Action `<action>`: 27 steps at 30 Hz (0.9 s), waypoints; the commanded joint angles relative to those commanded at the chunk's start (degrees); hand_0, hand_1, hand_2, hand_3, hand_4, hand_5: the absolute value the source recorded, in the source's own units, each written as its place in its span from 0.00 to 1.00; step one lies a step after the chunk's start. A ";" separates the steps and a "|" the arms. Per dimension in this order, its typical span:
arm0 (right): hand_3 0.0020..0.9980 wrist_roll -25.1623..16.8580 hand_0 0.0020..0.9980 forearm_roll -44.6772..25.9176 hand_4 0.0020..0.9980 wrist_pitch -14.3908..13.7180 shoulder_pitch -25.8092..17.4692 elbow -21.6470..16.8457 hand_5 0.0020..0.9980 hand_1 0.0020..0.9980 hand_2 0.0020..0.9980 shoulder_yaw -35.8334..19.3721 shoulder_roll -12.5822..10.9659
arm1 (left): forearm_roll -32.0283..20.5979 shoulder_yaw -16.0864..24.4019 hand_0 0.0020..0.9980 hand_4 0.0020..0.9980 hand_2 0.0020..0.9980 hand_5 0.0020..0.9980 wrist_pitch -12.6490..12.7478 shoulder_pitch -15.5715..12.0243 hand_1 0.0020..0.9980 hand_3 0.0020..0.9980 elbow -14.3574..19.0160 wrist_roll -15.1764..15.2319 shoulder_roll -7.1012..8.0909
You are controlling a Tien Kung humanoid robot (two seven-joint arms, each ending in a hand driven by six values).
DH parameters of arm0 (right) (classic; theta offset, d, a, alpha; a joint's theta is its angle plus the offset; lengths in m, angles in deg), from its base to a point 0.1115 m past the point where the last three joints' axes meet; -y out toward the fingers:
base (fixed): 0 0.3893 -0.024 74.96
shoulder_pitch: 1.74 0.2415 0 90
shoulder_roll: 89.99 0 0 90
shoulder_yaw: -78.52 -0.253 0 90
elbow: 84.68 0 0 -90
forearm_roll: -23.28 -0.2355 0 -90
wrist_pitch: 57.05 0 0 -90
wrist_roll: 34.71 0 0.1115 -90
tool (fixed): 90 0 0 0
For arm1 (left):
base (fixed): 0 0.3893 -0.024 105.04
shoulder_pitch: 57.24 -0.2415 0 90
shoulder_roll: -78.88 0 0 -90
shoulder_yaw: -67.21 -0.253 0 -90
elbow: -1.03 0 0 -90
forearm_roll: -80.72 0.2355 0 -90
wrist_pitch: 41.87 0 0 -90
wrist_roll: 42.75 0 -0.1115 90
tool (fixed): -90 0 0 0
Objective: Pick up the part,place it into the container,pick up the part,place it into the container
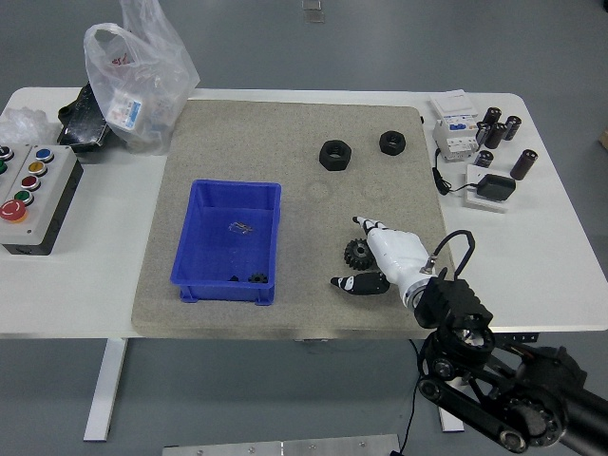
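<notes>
Gear (358, 253) right of bin (204, 271) (on mat (285, 142))

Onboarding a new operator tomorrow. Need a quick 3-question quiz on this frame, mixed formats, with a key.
1. True or false: the right hand already holds the gear in the air.
2. Multiple choice: where do the two hex nuts sit? A) inside the blue bin B) on the grey mat, far side C) on the button box
3. Fill in: the blue bin lies to the ___ of the gear in the head view.

Key: 1 false, the gear rests on the mat beside the hand; 2 B; 3 left.
</notes>
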 joint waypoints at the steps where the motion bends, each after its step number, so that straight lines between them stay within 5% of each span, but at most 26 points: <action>1: 1.00 0.00 0.36 0.33 0.93 0.13 0.21 0.65 0.47 0.76 0.97 -0.01 0.23 | 0.03 0.03 0.61 0.57 0.56 0.39 0.00 -0.02 0.59 0.62 0.00 -0.05 -0.02; 6: 1.00 0.00 0.36 2.94 0.93 0.84 0.78 2.58 0.47 0.76 0.97 -1.00 0.58 | 0.07 0.07 0.61 0.57 0.56 0.39 0.00 -0.04 0.59 0.62 0.00 -0.11 -0.06; 7: 0.82 0.00 0.29 3.15 0.66 0.76 0.86 2.72 0.34 0.61 0.75 -1.02 0.51 | 0.03 0.05 0.61 0.56 0.56 0.39 0.00 -0.02 0.59 0.62 0.00 -0.10 -0.05; 12: 0.82 0.00 0.29 2.93 0.66 -1.13 1.04 3.43 0.34 0.61 0.75 -0.36 0.57 | 0.00 -0.01 0.61 0.56 0.56 0.39 -0.02 0.09 0.59 0.62 0.00 -0.08 -0.09; 13: 0.61 0.00 0.23 2.71 0.13 -1.39 1.05 3.65 0.25 0.48 0.53 -0.12 0.65 | -0.03 -0.06 0.61 0.53 0.56 0.40 -0.03 0.11 0.59 0.61 0.00 -0.07 -0.11; 24: 0.54 0.00 0.23 1.82 0.10 -3.67 1.50 4.40 0.16 0.45 0.43 1.83 0.70 | -0.25 -0.25 0.61 0.52 0.56 0.40 -0.03 0.14 0.59 0.61 0.00 0.08 -0.07; 25: 0.39 0.00 0.22 2.00 0.18 -4.13 1.63 4.35 0.10 0.41 0.32 1.79 0.65 | -0.29 -0.28 0.61 0.51 0.56 0.41 -0.03 0.15 0.59 0.62 0.00 0.08 -0.09; 27: 0.39 0.00 0.22 2.47 0.18 -5.07 2.25 4.19 0.10 0.41 0.32 1.79 0.53 | -0.38 -0.33 0.61 0.51 0.56 0.41 -0.03 0.15 0.59 0.62 0.00 0.08 -0.12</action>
